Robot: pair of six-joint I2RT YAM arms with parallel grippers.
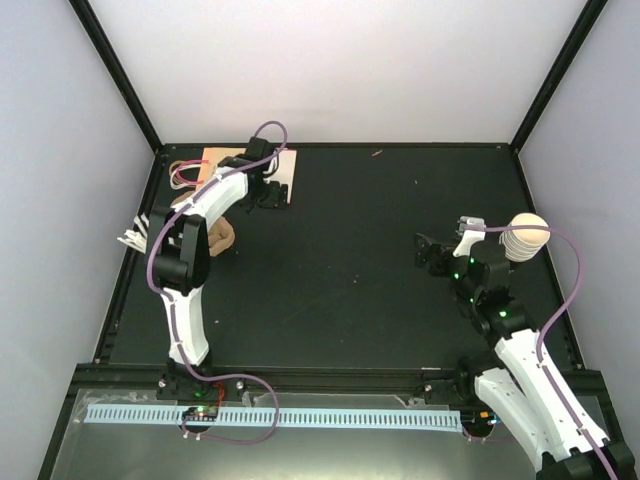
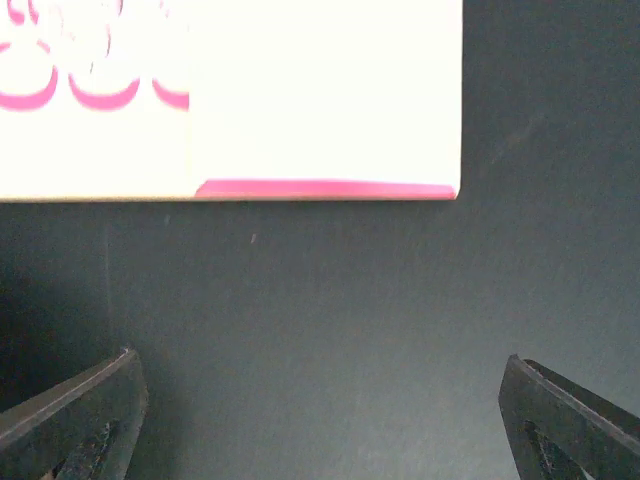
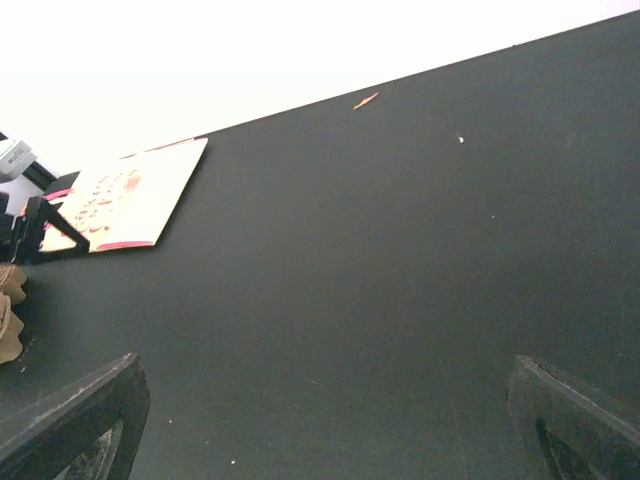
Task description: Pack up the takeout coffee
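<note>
The takeout coffee (image 1: 525, 237) cups, a cream-white nested stack, stand at the right side of the black table, just right of my right wrist. My right gripper (image 1: 431, 254) (image 3: 325, 425) points left, away from the cups. It is open over bare mat and holds nothing. A flat paper bag (image 1: 285, 172) (image 2: 300, 90) (image 3: 130, 195) with pink print lies at the far left. My left gripper (image 1: 266, 194) (image 2: 320, 425) hovers open at the bag's near edge, and only mat shows between its fingers (image 2: 80, 410).
A brown moulded pulp carrier (image 1: 218, 236) (image 3: 8, 315) lies partly under the left arm. A bundle of thin white sticks (image 1: 132, 238) sits at the left table edge. The bag's pink handles (image 1: 185, 173) stick out leftward. White walls close in the table.
</note>
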